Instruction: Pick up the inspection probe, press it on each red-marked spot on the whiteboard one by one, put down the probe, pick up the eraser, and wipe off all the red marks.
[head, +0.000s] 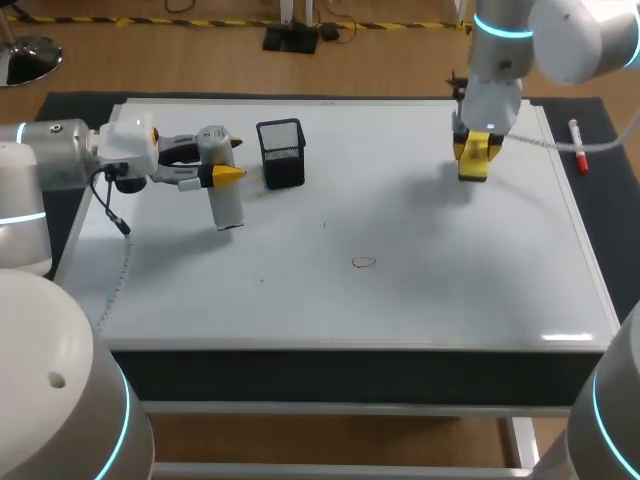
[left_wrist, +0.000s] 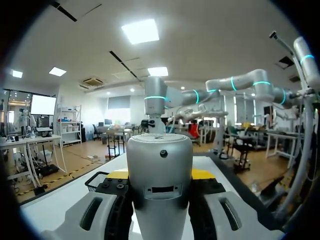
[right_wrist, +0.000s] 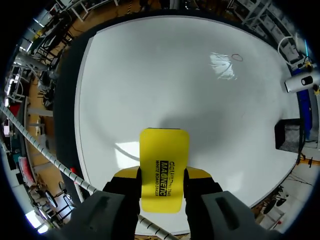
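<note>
The one red mark (head: 363, 263) I can find on the whiteboard (head: 450, 300) lies between the two tools and on the robot's side of both. It is inward and back from the left tool (head: 222, 171), and likewise from the right tool (head: 474, 150). Neither looks plainly nearer.

The left tool is clenched on the inspection probe (head: 226, 205), whose long axis stands upright across the fingers. Its lower end is held up above the board. It is the eraser that moves now, so I judge its path runs sideways toward the mark.

The right tool points down and grasps the yellow eraser (head: 472, 166) by its long sides. The eraser's length runs out ahead of the fingertips, seemingly clear of the board.

The right wrist view shows the mark well ahead of the eraser, with the probe and a black mesh basket (right_wrist: 287, 136) off to one side. The left wrist view shows only the probe's grey body between its fingers, and no mark.
</note>
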